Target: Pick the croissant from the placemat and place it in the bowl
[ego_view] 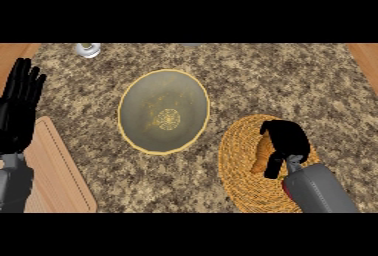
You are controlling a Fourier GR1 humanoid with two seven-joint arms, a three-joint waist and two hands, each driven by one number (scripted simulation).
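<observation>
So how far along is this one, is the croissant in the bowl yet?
Not yet. The bowl holds nothing, and the croissant lies on the woven placemat. In hand: the right hand is down over the croissant, fingers curled beside it, though a closed grasp cannot be confirmed. The left hand rests open at the left edge. Left to do: lift, carry to the bowl, release.

Both forearms are chunky smooth grey shells, kinda rounded. The left hand (19,107) and right hand (286,141) are plain black with slim fingers. There's something red on the placemat, partly hidden by the right forearm.
</observation>
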